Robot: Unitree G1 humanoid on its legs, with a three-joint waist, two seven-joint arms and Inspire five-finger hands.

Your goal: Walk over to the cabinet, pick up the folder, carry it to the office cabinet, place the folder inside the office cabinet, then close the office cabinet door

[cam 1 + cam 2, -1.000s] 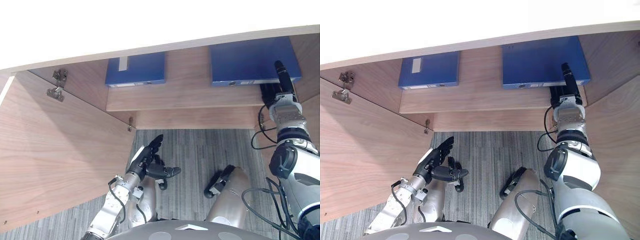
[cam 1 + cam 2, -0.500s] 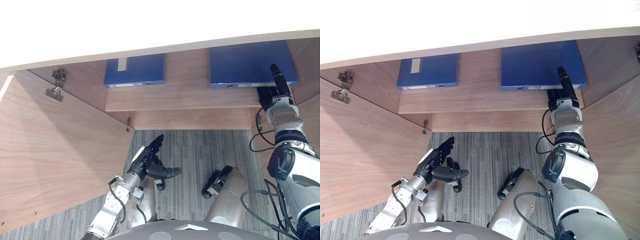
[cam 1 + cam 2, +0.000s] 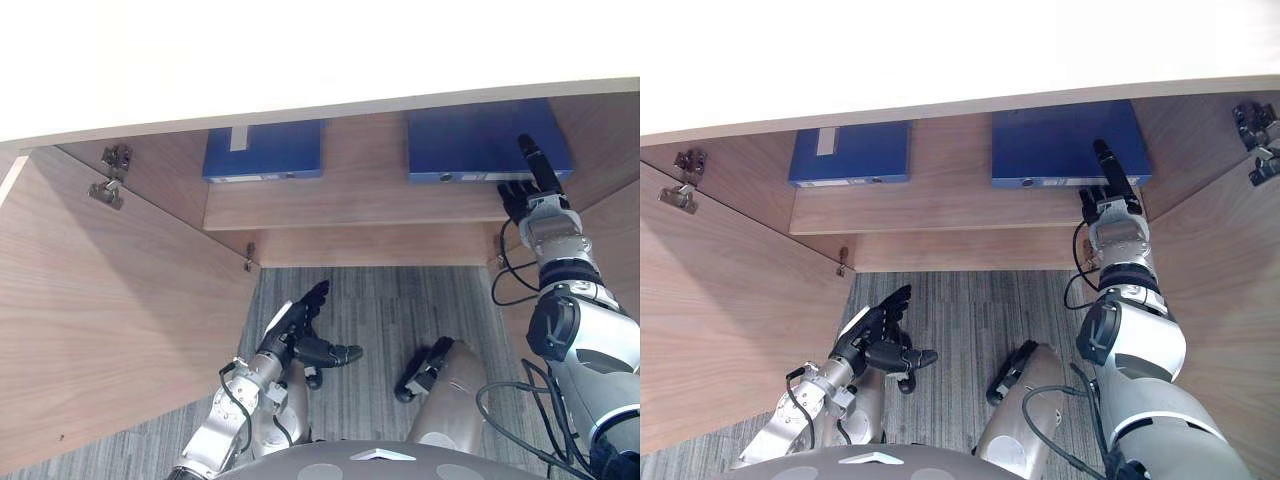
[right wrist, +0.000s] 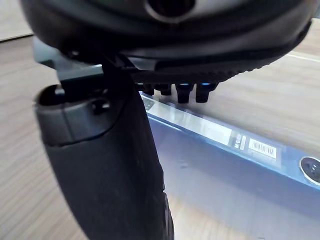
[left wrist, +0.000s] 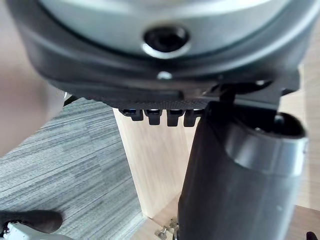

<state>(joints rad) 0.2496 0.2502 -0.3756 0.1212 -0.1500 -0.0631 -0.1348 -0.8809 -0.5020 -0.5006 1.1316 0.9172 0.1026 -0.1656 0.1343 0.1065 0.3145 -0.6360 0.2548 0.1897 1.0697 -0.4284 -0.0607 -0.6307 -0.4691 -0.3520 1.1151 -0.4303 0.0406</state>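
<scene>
Left eye view: folder (image 3: 480, 145) lies flat on the cabinet shelf (image 3: 350, 205), second folder (image 3: 262, 150) well to its left. Right robot hand (image 3: 530, 195) is released, thumb stretched over the folder's near right corner. Left robot hand (image 3: 295, 325) is relaxed, low over the carpet (image 3: 400, 300). Right wrist view: folder spine sits just past the straight fingers (image 4: 185, 92).

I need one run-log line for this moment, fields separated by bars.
right hand open, thumb over right blue folder on shelf | left hand open, low, idle | cabinet doors open
</scene>
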